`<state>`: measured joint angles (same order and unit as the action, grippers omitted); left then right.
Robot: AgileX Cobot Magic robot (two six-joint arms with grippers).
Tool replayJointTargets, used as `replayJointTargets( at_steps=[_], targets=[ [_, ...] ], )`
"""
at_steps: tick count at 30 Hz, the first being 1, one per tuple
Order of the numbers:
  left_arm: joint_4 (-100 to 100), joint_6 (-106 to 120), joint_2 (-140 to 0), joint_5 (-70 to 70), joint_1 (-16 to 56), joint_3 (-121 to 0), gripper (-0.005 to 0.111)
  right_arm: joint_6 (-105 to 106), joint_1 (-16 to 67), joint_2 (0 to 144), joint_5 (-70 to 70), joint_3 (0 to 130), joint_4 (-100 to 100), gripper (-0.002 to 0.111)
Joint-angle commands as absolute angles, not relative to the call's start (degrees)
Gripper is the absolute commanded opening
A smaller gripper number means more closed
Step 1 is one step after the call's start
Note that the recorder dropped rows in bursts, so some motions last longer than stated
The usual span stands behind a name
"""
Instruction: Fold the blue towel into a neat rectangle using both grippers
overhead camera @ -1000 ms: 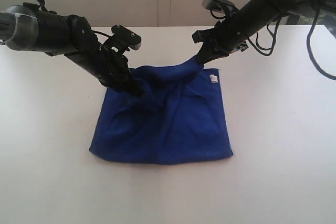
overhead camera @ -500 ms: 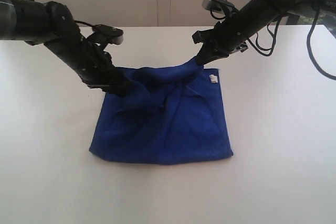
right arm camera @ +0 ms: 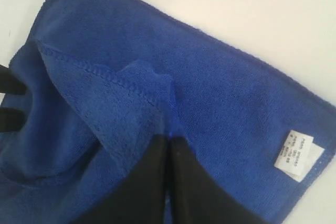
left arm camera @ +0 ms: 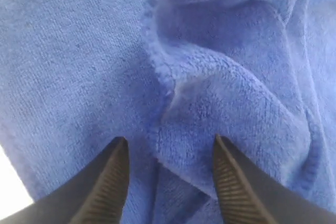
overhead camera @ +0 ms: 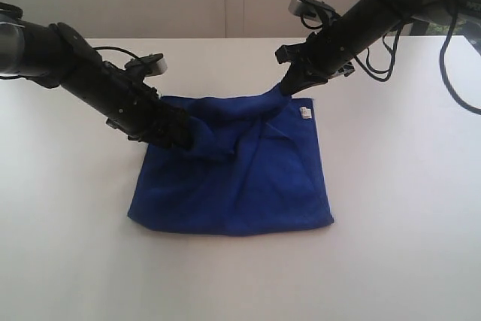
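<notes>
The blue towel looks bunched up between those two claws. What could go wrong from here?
The left claw is open over a rumpled ridge of the blue towel, so it might grab extra layers or miss the hem. The right claw pinches only a small bit of edge, which could slip. Either could leave a crooked fold.

Royal-blue towel [overhead camera: 233,178], white tag [overhead camera: 304,113], black fingers [left arm camera: 105,182], white table [overhead camera: 391,208].

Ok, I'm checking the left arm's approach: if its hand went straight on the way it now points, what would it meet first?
The blue towel: the open left hand points at a raised fold of it, seemingly just ahead, though depth is unclear.
</notes>
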<state>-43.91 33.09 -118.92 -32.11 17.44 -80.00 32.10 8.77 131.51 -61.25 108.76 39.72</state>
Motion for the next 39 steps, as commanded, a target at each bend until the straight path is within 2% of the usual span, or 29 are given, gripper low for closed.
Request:
replayJointTargets(
  at_steps=[1, 19, 22, 30, 39],
  targets=[
    [-48.1, 35.8, -118.8, -32.6, 17.4, -80.0, 0.054, 32.2, 8.6, 131.5, -61.5, 108.5, 40.0, 0.0],
    [-48.8, 36.2, -120.5, -33.5, 17.4, -80.0, 0.053, 32.2, 8.6, 131.5, -61.5, 108.5, 40.0, 0.0],
    [-48.8, 36.2, -120.2, -33.5, 17.4, -80.1, 0.047, 32.2, 8.6, 131.5, -61.5, 108.5, 40.0, 0.0],
    [-47.7, 36.2, -119.3, -31.9, 17.4, -80.1, 0.021, 32.2, 8.6, 131.5, -61.5, 108.5, 40.0, 0.0],
    [-46.0, 36.2, -119.3, -32.5, 17.4, -80.1, 0.018, 32.2, 8.6, 131.5, -61.5, 108.5, 40.0, 0.0]
  ],
)
